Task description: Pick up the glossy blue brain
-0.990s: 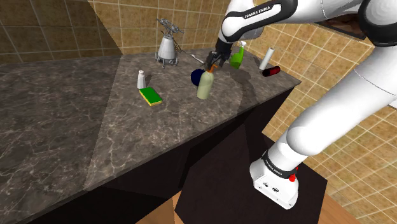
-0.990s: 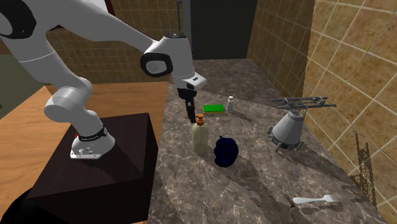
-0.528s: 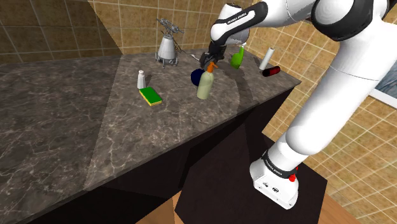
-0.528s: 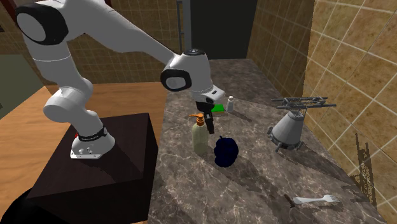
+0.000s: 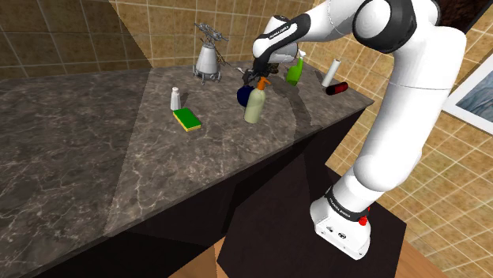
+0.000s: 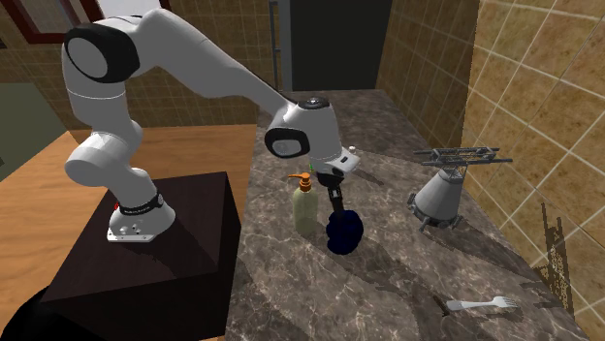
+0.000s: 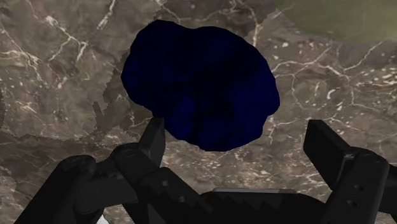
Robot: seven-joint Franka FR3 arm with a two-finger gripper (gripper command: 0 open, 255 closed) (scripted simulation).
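Your jaws are apart and hang right over the dark blue brain [image 7: 200, 83], nothing clamped yet; it sits on the dark veined surface [image 5: 118, 158] just beside the pale pump bottle [image 6: 304, 208], green sponge [image 5: 188, 120] and white shaker [image 5: 175, 99] further along.

Built as an arm [image 5: 411, 103] of glossy white, rounded shells, with dark grey bands [image 5: 393, 17] at the joints. Marked with small white lettering [image 5: 278, 29] along the slim forearm and again around the collar above the foot. Flares at the bottom into a white base [image 5: 341, 229] with a red dot [image 5: 363, 221] and a few small dark holes, mounted on a dark box [image 5: 276, 221]. Ends in an all-black pincer [image 7: 236, 133], with blocky fingers [image 7: 337, 159] and saw-toothed ridges on the body between them.
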